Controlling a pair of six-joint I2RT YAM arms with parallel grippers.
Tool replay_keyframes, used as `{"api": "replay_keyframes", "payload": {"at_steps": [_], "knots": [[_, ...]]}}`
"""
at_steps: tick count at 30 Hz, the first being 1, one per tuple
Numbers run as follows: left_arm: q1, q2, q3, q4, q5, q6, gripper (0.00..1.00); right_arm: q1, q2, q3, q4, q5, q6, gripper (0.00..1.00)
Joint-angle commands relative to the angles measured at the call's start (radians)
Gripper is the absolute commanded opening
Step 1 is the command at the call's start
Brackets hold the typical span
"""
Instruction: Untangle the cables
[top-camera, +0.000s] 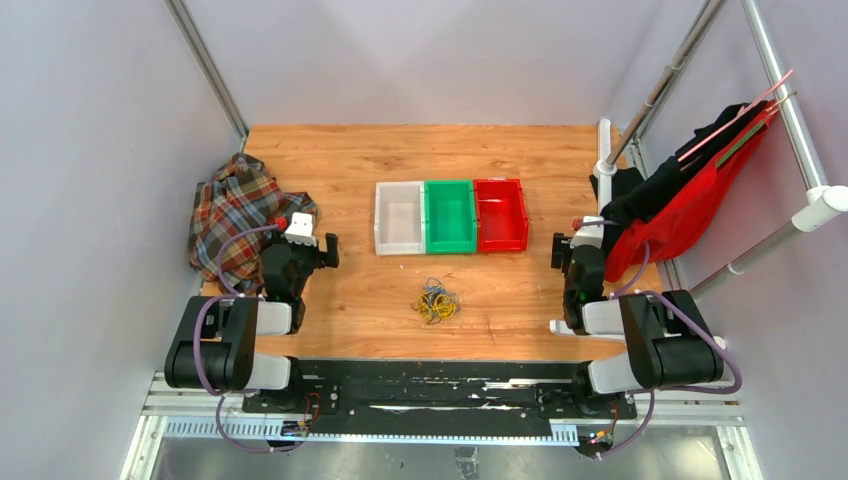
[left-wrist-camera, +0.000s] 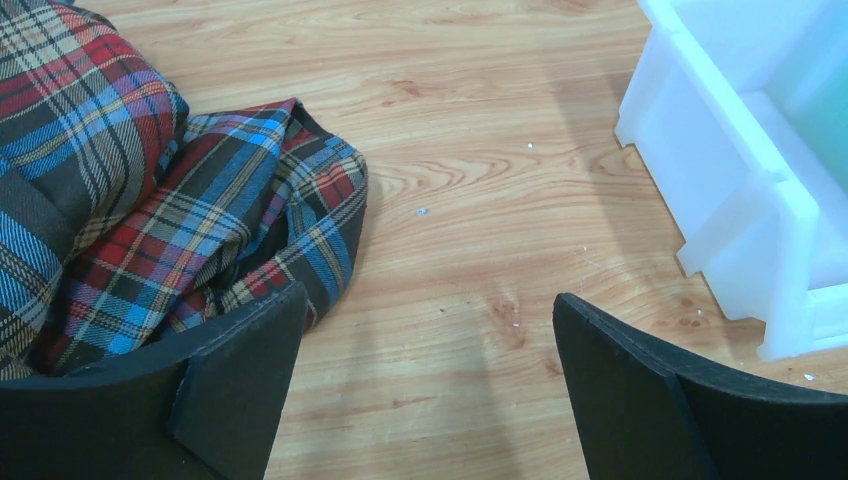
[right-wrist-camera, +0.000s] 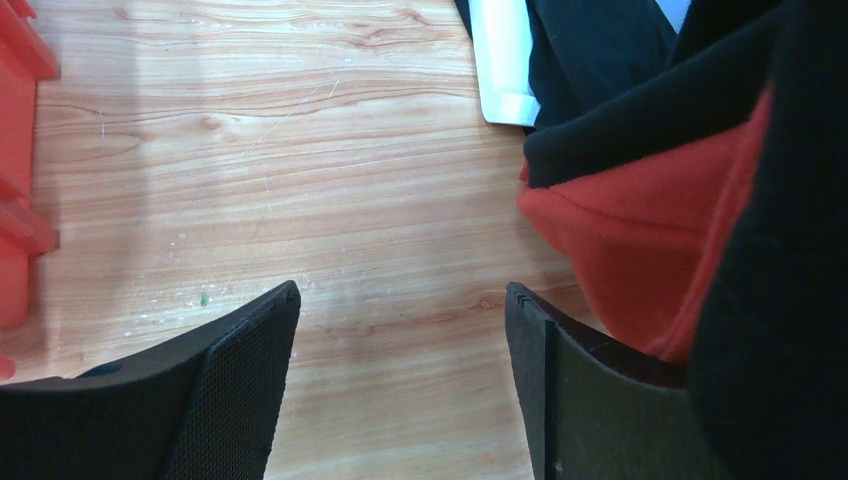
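Top external view: the tangled clump of thin yellow, black and blue cables (top-camera: 436, 301) lies on the wooden surface (top-camera: 340, 160) between the arms. Likely light, limp and snag-prone; an outer loop suits pinching. The left end effector (left-wrist-camera: 425, 320) and right end effector (right-wrist-camera: 400, 310) stand wide, empty.

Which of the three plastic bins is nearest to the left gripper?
The white bin, at the left end of the row. The green bin is in the middle, the red bin at the right end, both farther from the left gripper.
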Motion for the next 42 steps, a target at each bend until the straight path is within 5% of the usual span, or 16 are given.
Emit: {"api": "replay_keyframes", "payload": {"at_steps": [1, 16, 20, 24, 30, 36, 42], "knots": [[0.009, 0.001, 0.012, 0.048, -0.015, 0.004, 0.98, -0.018, -0.008, 0.017, 0.013, -0.004, -0.003, 0.75], [0.009, -0.006, 0.014, 0.044, -0.021, 0.002, 0.98, -0.017, -0.020, 0.003, 0.052, 0.014, -0.010, 0.75], [0.010, -0.162, 0.175, -0.345, -0.096, -0.016, 0.98, 0.080, -0.242, 0.006, -0.114, 0.054, -0.106, 0.75], [0.010, -0.251, 0.381, -0.813, 0.014, 0.055, 0.98, 0.095, -0.517, 0.103, -0.541, 0.032, 0.107, 0.76], [0.010, -0.308, 0.580, -1.221, 0.172, 0.116, 0.98, 0.206, -0.581, 0.339, -0.952, -0.102, 0.174, 0.76], [0.010, -0.303, 0.699, -1.471, 0.335, 0.163, 0.98, 0.257, -0.443, 0.436, -0.985, -0.382, 0.279, 0.76], [-0.015, -0.219, 0.684, -1.557, 0.561, 0.159, 0.98, 0.223, -0.406, 0.421, -0.913, -0.489, 0.506, 0.76]]}}
